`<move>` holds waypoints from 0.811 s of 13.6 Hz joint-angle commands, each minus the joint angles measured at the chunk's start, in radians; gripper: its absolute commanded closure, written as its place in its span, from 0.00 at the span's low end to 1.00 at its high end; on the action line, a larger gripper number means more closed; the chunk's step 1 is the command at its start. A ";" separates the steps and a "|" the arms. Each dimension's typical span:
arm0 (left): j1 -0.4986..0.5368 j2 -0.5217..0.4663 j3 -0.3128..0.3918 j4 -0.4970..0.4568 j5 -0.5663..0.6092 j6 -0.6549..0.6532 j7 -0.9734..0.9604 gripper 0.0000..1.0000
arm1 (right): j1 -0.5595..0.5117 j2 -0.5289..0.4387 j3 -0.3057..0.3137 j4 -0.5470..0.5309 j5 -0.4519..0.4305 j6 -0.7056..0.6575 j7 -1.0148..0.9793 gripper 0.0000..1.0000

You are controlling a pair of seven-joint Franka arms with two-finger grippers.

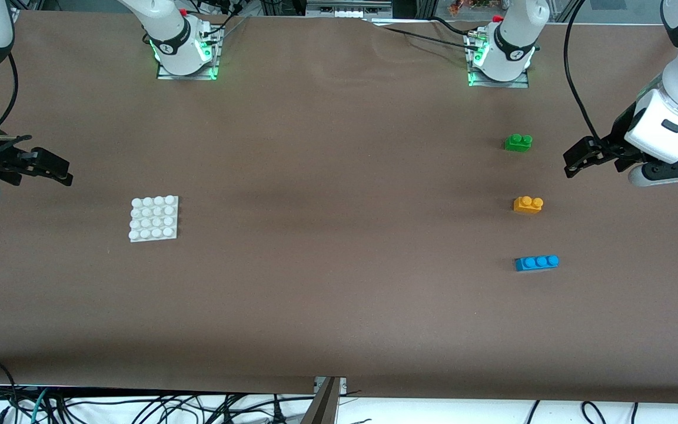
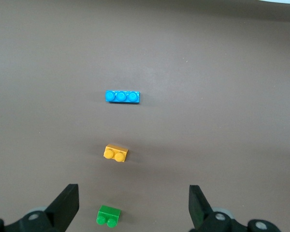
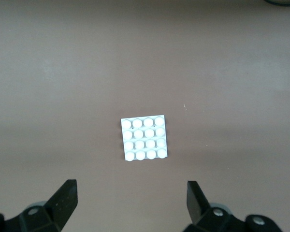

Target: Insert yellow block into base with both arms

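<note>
Two grippers, front view: we see the left gripper (image 1: pixel 574 162) up in the air at the left arm's end of the table, and the right gripper (image 1: pixel 56 171) likewise at the right arm's end; both hold nothing.
Yellow block, front view: we find the yellow block (image 1: pixel 528 204) on the brown table (image 1: pixel 339 282), near the left gripper and a little nearer the front camera than the spot under it, between the green brick (image 1: pixel 518 142) and the blue brick (image 1: pixel 537 262).
Base, front view: the base (image 1: pixel 153 219) lies flat, near the right gripper, well apart from the yellow block.
Left wrist view: the left gripper (image 2: pixel 134 205) has its fingers (image 2: pixel 67 200) spread wide; we see the green brick (image 2: pixel 108 216) between them, the yellow block (image 2: pixel 115 153) ahead of it, the blue brick (image 2: pixel 122 96) farther ahead.
Right wrist view: the right gripper (image 3: pixel 130 200) also stands wide apart and empty; the base (image 3: pixel 143 137) lies ahead of its fingers (image 3: pixel 65 198), untouched.
</note>
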 commanded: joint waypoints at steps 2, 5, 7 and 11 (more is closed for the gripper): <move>0.005 0.002 -0.004 0.009 0.005 -0.010 -0.009 0.00 | -0.006 -0.008 0.006 0.003 -0.016 0.003 0.000 0.00; 0.005 0.002 -0.004 0.009 0.005 -0.010 -0.009 0.00 | -0.006 -0.008 0.006 0.003 -0.018 0.001 -0.002 0.00; 0.005 0.000 -0.004 0.007 0.005 -0.010 -0.009 0.00 | -0.007 -0.007 0.006 0.003 -0.018 0.003 -0.002 0.00; 0.005 0.000 -0.006 0.007 0.005 -0.010 -0.009 0.00 | -0.009 -0.007 -0.003 0.003 -0.018 0.003 -0.002 0.00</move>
